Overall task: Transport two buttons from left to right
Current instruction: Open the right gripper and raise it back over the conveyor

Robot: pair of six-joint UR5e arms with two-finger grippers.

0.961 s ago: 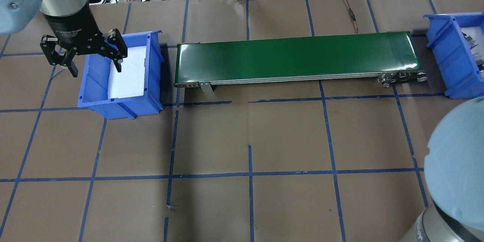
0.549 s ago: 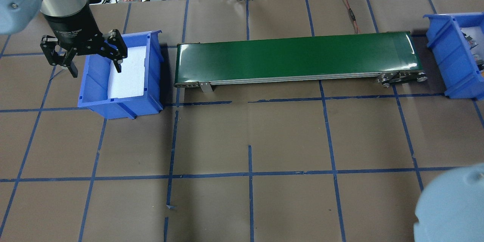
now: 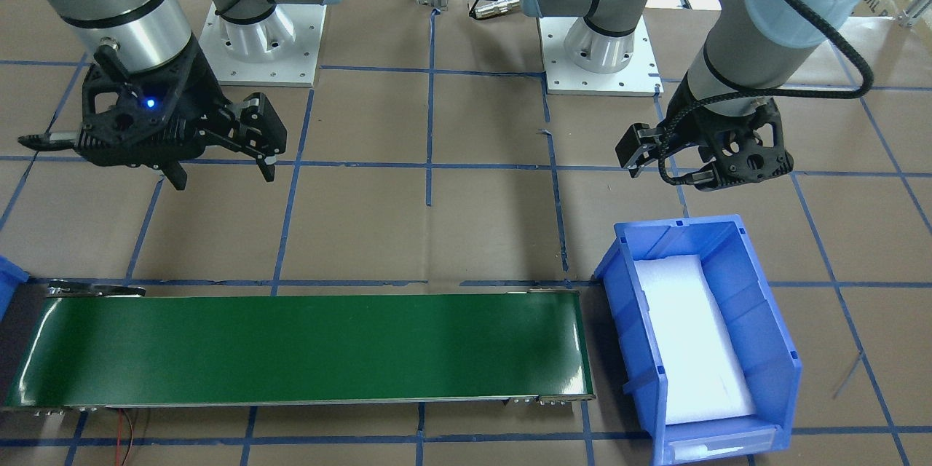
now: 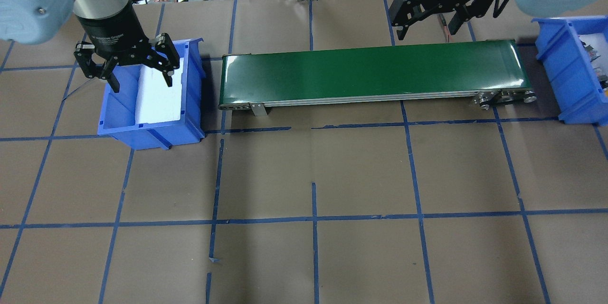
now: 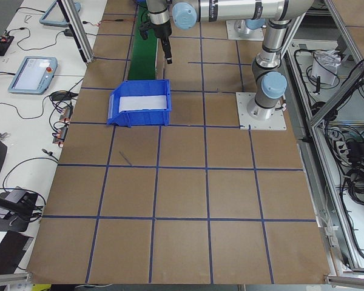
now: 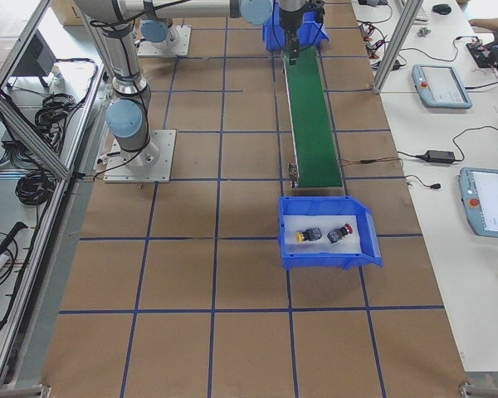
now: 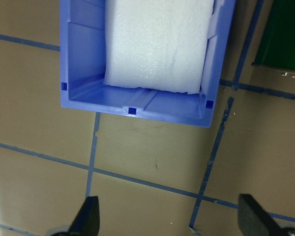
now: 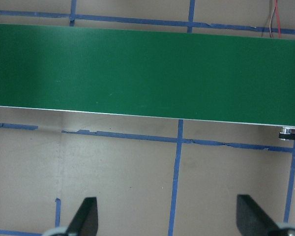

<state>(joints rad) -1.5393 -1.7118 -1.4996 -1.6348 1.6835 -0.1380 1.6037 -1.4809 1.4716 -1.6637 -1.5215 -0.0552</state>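
2 buttons [image 6: 332,235] lie in the right bin [image 6: 330,259], past the right end of the conveyor belt [image 4: 375,72]. The yellow button [image 6: 303,236] is on the robot's side and the red button [image 6: 346,229] on the far side. They lie in 1 row across the bin, caps pointing outward, bodies just beside each other.

You have them to the right of the right gripper [image 4: 424,32], which hangs with jaws spread and empty by the belt's far edge; its arm is the nearer of the 2. The left gripper [image 4: 142,84] hovers over the left bin [image 4: 118,104], also spread wide and empty.

Your count: 2 bins, 1 belt, and the left bin holds only its foam pad [image 4: 159,92]. You can take the transport as done, by this reading.
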